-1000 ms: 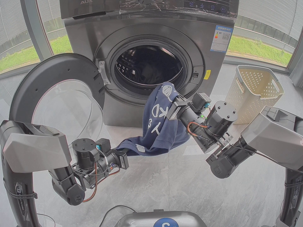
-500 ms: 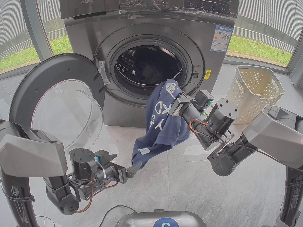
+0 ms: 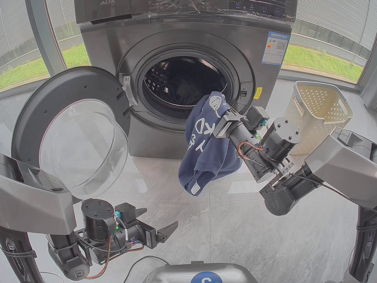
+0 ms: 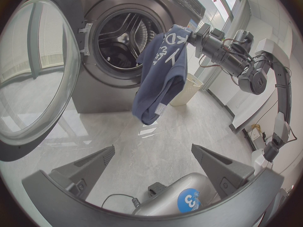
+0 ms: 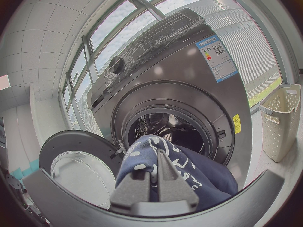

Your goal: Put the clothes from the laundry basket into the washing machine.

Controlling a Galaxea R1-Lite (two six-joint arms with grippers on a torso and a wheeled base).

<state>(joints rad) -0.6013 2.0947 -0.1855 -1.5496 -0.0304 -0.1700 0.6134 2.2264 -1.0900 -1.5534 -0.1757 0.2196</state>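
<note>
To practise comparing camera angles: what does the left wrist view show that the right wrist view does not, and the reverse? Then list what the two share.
Left wrist view, not the right: the left claw, open above the floor, and the navy garment hanging its full length down to its white tag.
Right wrist view, not the left: the right claw seen close, shut on that garment, and the control dial.
Shared: the washing machine with its door open, the navy garment, and the laundry basket.
</note>
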